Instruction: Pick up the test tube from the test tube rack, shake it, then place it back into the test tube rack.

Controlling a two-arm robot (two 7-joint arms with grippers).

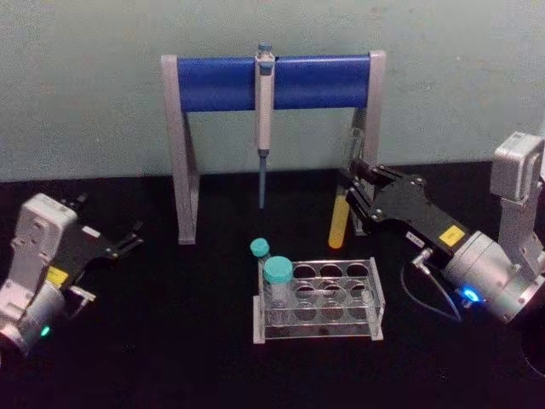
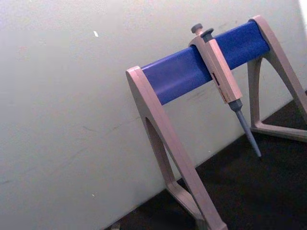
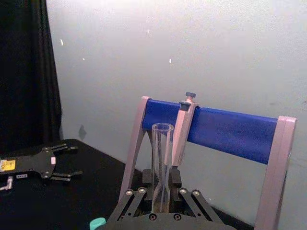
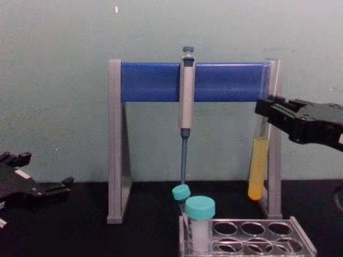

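My right gripper is shut on the test tube, holding it upright in the air above and behind the test tube rack. The tube's yellow-orange liquid fills its lower part, and its open top rises between the fingers in the right wrist view. The clear rack sits on the black table with two teal-capped vials in its left holes. My left gripper rests open at the table's left side, away from the rack.
A grey-and-blue pipette stand stands behind the rack with a pipette hanging from its bar. The tube hangs close to the stand's right leg. A pale wall closes the back.
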